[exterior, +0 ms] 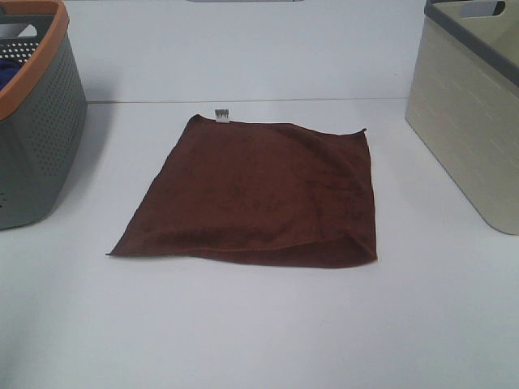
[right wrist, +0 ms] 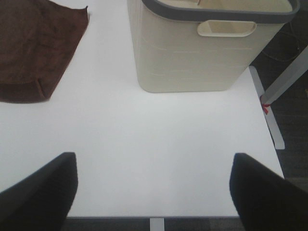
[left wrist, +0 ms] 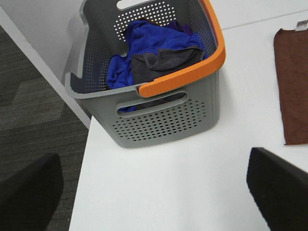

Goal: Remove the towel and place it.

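The dark reddish-brown towel (exterior: 255,194) lies flat and spread out in the middle of the white table, its small white tag (exterior: 221,116) at the far edge. Part of it shows in the left wrist view (left wrist: 292,82) and in the right wrist view (right wrist: 33,48). No gripper shows in the exterior high view. My left gripper (left wrist: 154,192) is open and empty above the table's near left part, beside the grey basket. My right gripper (right wrist: 154,192) is open and empty above the table's near right part, in front of the beige basket.
A grey perforated basket with an orange rim (exterior: 36,121) (left wrist: 192,72) stands at the left and holds blue fabric (left wrist: 144,43) and a grey cloth. A beige basket with a grey rim (exterior: 470,121) (right wrist: 202,53) stands at the right. The table's edges lie close to both grippers.
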Robot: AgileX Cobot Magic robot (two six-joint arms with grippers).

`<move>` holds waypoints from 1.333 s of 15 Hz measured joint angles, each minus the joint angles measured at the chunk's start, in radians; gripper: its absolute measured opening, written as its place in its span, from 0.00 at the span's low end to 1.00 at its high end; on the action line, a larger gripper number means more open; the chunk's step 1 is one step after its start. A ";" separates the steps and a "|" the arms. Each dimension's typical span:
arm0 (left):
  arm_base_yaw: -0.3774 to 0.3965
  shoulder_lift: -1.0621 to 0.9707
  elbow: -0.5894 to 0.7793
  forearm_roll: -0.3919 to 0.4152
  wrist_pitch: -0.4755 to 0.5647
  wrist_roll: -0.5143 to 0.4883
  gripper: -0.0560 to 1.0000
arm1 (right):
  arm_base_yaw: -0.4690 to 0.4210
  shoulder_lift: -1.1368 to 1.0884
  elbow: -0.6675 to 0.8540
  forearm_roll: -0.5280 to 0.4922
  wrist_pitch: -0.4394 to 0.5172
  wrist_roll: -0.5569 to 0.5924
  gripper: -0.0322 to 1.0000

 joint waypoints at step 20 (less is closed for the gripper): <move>-0.035 -0.377 0.211 -0.022 0.176 -0.109 0.99 | 0.000 -0.179 0.186 0.109 -0.002 0.011 0.76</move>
